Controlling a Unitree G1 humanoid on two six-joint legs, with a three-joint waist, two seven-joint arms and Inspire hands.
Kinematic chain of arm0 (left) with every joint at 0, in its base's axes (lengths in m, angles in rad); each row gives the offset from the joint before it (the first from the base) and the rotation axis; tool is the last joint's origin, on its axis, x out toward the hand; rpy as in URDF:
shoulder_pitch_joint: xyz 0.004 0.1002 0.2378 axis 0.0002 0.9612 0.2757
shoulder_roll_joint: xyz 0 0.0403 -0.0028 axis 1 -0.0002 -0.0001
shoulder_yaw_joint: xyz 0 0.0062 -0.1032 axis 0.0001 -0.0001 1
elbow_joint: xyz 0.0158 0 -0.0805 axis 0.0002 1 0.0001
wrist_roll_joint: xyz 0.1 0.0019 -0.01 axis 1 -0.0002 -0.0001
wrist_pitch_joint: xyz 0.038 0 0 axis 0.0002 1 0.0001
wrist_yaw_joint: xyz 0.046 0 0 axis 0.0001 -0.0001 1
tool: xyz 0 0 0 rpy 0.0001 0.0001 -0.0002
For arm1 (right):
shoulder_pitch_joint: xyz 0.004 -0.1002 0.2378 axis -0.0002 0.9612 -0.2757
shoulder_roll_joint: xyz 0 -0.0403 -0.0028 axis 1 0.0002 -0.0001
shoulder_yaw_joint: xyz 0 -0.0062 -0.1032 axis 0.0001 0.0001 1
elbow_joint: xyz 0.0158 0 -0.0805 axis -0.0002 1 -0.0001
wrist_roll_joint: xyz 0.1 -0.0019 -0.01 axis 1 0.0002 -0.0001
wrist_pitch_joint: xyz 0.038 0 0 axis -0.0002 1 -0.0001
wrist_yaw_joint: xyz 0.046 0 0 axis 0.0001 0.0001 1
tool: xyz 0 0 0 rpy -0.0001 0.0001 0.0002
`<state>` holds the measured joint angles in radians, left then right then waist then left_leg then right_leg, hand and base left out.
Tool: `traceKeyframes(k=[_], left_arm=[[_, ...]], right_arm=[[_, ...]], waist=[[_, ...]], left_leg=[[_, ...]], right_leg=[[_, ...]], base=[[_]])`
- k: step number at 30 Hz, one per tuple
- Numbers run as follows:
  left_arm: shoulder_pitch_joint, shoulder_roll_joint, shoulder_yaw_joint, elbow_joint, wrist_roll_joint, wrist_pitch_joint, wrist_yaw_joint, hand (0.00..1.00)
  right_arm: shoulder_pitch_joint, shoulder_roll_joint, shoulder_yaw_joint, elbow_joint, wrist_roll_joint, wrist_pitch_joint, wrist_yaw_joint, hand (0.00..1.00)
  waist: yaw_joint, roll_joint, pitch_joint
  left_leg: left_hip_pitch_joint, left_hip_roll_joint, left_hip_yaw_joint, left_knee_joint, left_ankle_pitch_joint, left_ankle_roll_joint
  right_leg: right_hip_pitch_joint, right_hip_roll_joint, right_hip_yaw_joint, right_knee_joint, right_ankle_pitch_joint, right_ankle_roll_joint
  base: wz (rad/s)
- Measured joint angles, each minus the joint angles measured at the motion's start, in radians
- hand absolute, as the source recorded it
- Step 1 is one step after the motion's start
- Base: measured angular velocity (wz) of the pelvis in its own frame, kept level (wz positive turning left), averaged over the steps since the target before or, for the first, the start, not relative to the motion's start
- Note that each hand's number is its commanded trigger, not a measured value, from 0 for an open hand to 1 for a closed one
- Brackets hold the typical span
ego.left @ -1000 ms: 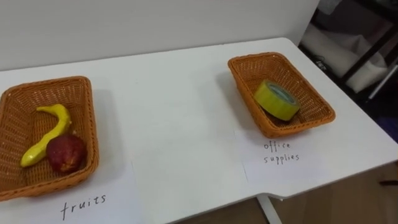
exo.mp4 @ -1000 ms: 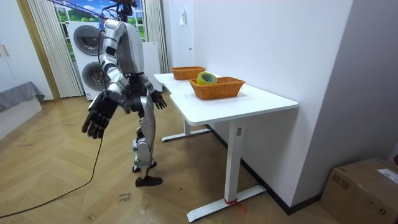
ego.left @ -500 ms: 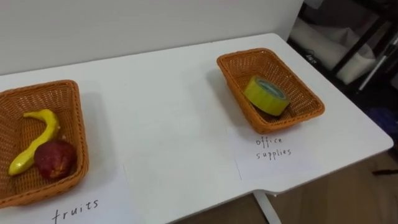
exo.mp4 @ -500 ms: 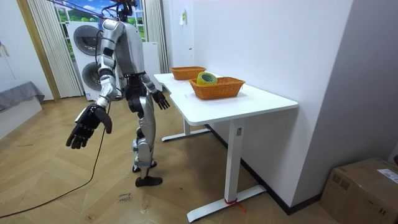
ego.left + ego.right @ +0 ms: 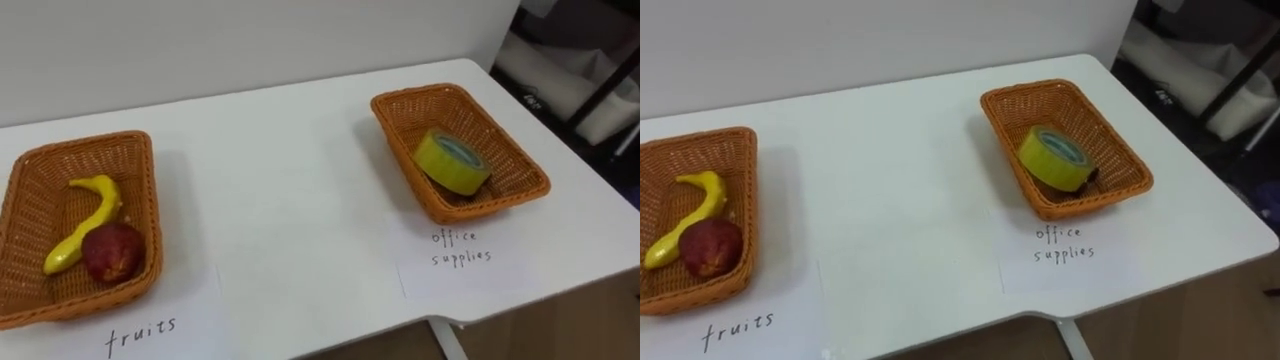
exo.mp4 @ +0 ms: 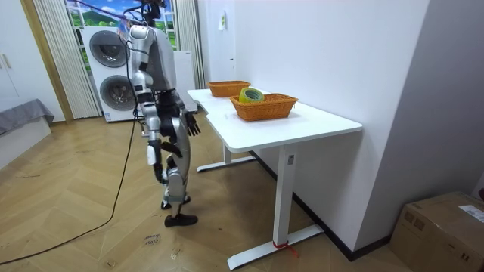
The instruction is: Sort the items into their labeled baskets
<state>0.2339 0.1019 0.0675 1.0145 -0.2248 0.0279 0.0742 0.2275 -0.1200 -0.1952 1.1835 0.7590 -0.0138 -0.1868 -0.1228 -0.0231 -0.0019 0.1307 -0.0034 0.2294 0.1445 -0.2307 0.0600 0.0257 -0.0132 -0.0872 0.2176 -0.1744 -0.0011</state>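
Observation:
On the white table (image 5: 290, 190) stand two wicker baskets. The left basket (image 5: 149, 205) holds a yellow banana (image 5: 85, 215) and a red apple (image 5: 112, 252). In the right basket (image 5: 398, 150) a yellow tape roll (image 5: 452, 162) leans on its side. In the room view I stand at the table's long side, facing it. My left hand (image 6: 192, 125) hangs just off the table's edge with fingers spread and holds nothing. My right hand (image 6: 154, 156) hangs low beside my thigh.
A handwritten paper label (image 5: 140, 333) lies before the left basket, another (image 5: 460, 247) before the right one. The table's front edge and right corner are close. Dark shelving (image 5: 590, 70) stands past the right end. Washing machines (image 6: 106, 72) are behind me.
My right arm, swung out away from the table before, has dropped back to my side. The eye view shifted with my head. The things in the baskets have not moved.

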Motion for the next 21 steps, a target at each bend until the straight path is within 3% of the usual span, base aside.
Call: traceKeyframes(k=[6, 11, 21], left_arm=[[-0.002, -0.004, -0.031, 0.036, 0.001, -0.012, 0.005, 0.00], [-0.006, -0.006, -0.030, 0.048, 0.001, -0.022, 0.006, 0.00], [0.001, -0.020, 0.012, 0.053, 0.001, -0.024, 0.031, 0.00]], right_arm=[[-0.046, 0.004, 0.093, 0.021, -0.156, 0.019, 0.119, 0.00], [-0.076, 0.008, 0.137, 0.021, -0.291, 0.019, 0.160, 0.00], [-0.080, 0.006, 0.174, 0.019, -0.324, 0.017, 0.228, 0.00]], waist=[[0.028, 0.008, 0.0011], [0.076, 0.016, 0.0035], [0.105, 0.021, 0.0034]], left_leg=[[0.002, 0.001, -0.022, 0.004, -0.001, -0.002], [0.000, 0.004, -0.024, -0.001, -0.003, -0.005], [0.002, 0.010, -0.041, 0.000, -0.007, -0.012]], right_leg=[[0.016, 0.002, -0.025, -0.016, 0.000, 0.000], [0.018, 0.004, -0.026, -0.018, -0.001, -0.001], [0.044, 0.014, -0.046, -0.035, -0.002, -0.005]], base=[[0.11], [0.00], [0.06]])
